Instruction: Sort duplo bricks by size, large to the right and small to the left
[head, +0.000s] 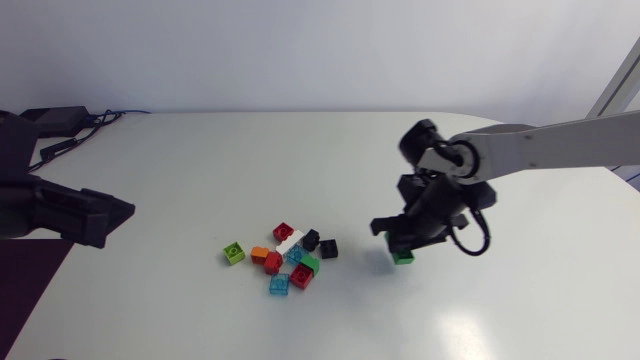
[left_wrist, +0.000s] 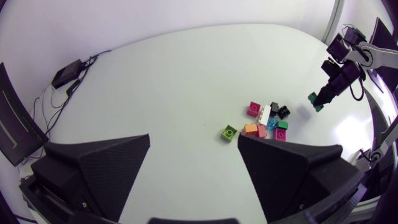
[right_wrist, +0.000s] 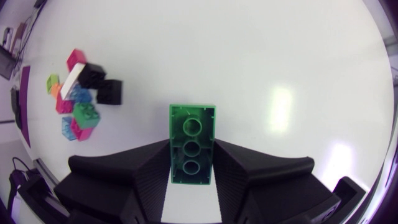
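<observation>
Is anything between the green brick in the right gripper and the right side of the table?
Nothing visible does. The right gripper holds the long green brick to the right of the brick pile, and no object shows on the table beyond it.

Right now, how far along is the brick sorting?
Early stage. Done: nothing looks sorted, and no brick has been set down apart at either side. In hand: the right gripper is shut on a long green brick, held to the right of the pile. Left: the whole mixed pile in the middle, with a lime brick just beside it. The left gripper is open and empty.
</observation>
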